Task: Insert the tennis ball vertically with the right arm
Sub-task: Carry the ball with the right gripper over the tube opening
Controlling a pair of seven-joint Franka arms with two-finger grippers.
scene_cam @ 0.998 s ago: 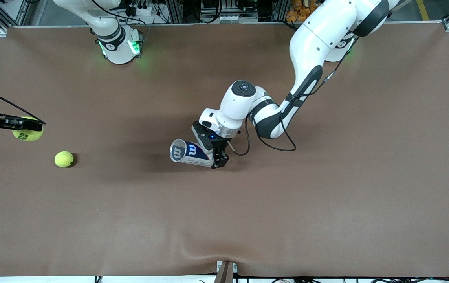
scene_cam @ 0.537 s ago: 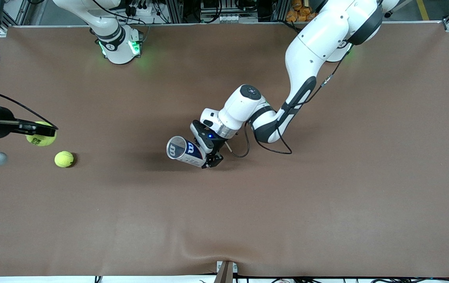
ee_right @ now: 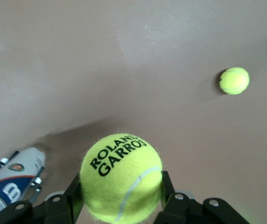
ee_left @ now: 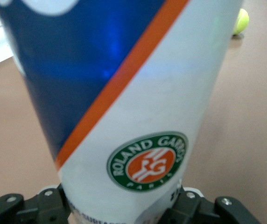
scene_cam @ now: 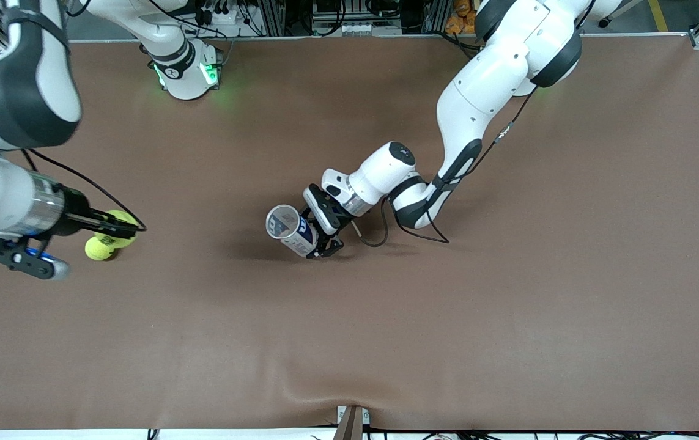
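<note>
My right gripper (scene_cam: 118, 229) is shut on a yellow tennis ball (scene_cam: 118, 217) printed ROLAND GARROS (ee_right: 121, 177), and holds it in the air toward the right arm's end of the table. Over the middle of the table my left gripper (scene_cam: 320, 240) is shut on the lower part of a blue, white and orange ball can (scene_cam: 293, 231). The can is tilted, with its open mouth turned up and toward the right arm's end. It fills the left wrist view (ee_left: 138, 102). In the right wrist view it shows farther off (ee_right: 12, 186).
A second tennis ball (scene_cam: 96, 250) lies loose on the brown table cover (scene_cam: 386, 342), just under my right gripper and partly covered by it. It also shows in both wrist views, as a loose ball (ee_right: 234, 80) and a small ball (ee_left: 241, 21).
My right arm has carried the held ball toward the middle, to over the loose ball. The left gripper has swung the can from nearly lying flat toward upright.
</note>
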